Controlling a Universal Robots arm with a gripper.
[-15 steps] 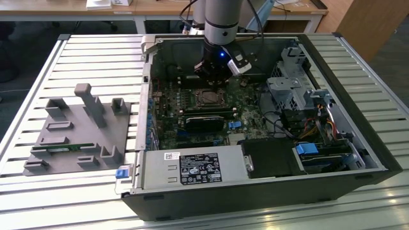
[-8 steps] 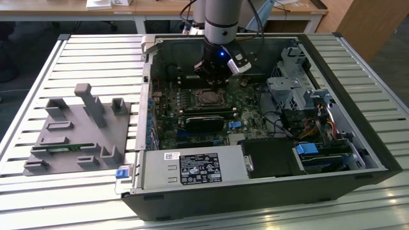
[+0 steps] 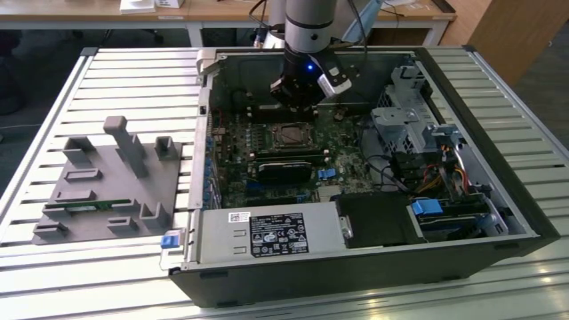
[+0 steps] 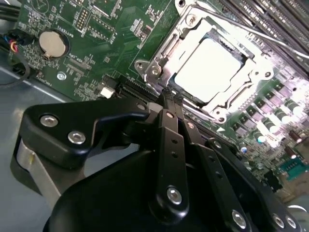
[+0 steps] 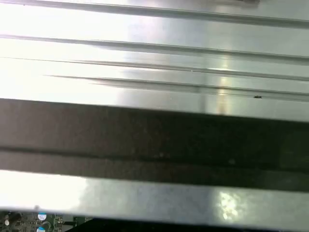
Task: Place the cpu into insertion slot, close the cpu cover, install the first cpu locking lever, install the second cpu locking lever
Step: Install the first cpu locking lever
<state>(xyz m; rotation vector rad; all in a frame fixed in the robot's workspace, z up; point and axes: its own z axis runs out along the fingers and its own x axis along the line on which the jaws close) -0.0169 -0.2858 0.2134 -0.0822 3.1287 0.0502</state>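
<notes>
One cpu (image 4: 212, 67) beside end effector (image 4: 170, 99)

The computer case (image 3: 356, 173) lies open on the slatted table (image 3: 106, 73), with the moulded fixture tray (image 3: 106, 180) close beside it toward the exterior view's left. Inside the case, the cpu (image 4: 212, 67) sits in the insertion slot (image 3: 292, 135), with the cpu cover (image 4: 166, 46) closed around it. The gripper (image 4: 170, 99) hangs just beside the slot's edge. The power supply (image 3: 266, 237) lies along the case's near wall.
</notes>
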